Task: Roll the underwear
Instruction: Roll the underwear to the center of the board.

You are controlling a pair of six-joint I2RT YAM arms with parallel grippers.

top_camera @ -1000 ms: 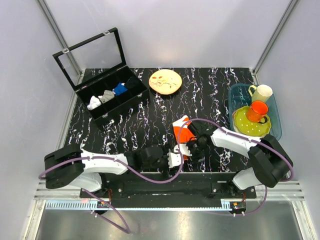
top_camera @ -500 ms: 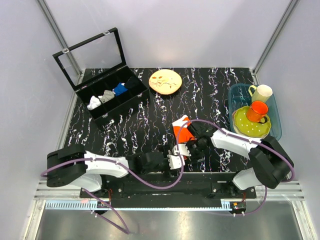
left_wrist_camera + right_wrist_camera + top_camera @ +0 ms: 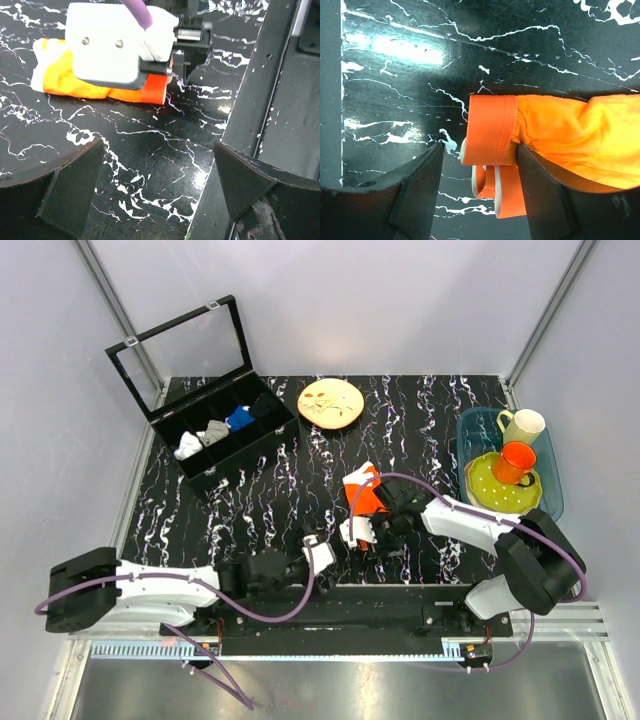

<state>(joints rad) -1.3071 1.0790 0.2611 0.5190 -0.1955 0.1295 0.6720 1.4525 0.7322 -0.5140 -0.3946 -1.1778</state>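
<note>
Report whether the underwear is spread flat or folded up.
Folded up: the underwear shows stacked layers and a doubled band, not a flat sheet.

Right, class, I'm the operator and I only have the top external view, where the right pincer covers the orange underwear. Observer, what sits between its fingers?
Observer: In the right wrist view, the folded orange band end of the underwear lies between the fingers of the right pincer.
Operator: Is it clamped?
Observer: No. A sliver of table shows between the band and one finger.
Operator: And the left pincer?
Observer: The left wrist view shows the left pincer wide open, with only bare table between its fingers, away from the underwear.
</note>
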